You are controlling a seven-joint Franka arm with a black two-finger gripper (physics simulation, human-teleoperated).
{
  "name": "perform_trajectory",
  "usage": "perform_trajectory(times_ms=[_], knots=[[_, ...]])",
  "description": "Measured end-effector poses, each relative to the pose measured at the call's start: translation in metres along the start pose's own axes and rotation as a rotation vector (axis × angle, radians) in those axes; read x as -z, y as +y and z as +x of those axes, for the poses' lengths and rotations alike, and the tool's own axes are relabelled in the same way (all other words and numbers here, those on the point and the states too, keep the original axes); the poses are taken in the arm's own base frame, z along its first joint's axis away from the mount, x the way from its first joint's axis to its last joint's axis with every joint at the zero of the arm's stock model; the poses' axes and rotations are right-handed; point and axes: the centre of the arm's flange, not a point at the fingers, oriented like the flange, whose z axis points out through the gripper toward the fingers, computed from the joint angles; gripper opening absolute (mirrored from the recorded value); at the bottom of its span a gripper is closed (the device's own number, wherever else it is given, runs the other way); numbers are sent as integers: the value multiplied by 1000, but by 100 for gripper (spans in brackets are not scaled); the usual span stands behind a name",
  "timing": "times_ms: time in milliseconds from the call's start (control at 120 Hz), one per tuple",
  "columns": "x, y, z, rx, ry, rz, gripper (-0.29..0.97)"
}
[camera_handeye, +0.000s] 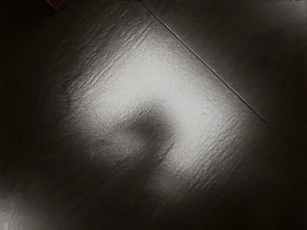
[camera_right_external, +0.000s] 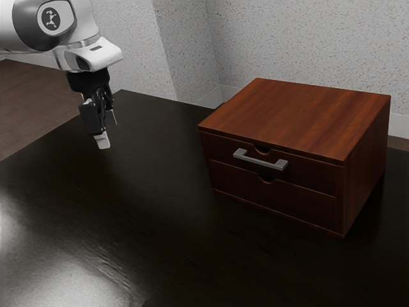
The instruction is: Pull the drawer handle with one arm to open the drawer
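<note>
Silver bar drawer handle sits on the upper drawer of the reddish-brown wooden cabinet, which stands at the exterior view's right on the dark glossy bench. The drawer front lies flush. The black gripper hangs above the bench at the exterior view's far left, well apart from the handle. I cannot tell whether it is spread or closed.

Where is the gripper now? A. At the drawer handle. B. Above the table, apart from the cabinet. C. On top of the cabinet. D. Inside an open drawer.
B: the gripper hangs over the table, to the exterior view's left of the cabinet and its handle.
</note>
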Motion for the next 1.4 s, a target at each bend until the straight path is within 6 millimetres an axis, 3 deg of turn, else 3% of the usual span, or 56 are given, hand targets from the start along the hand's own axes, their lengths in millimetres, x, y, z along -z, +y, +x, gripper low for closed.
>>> perform_trajectory(times_ms=[133,167,275,325,442,492,558,675,808,925,1008,1142,1300,1400], knots=[[-1,-7,-11,22,21,-14,68],[7,-3,-15,21,35,-4,68],[119,58,-59,-10,217,174,68],[143,67,-71,-27,258,228,68],[89,17,-52,-60,177,162,68],[66,5,-27,-118,138,139,68],[48,6,13,-235,114,126,68],[43,19,58,-440,115,162,68],[31,16,80,-568,102,180,68],[26,13,85,-643,90,192,68],[31,32,96,-721,62,210,68],[35,65,70,-786,34,229,68],[8,70,57,-806,-1,261,68],[4,69,53,-807,-33,329,68]])
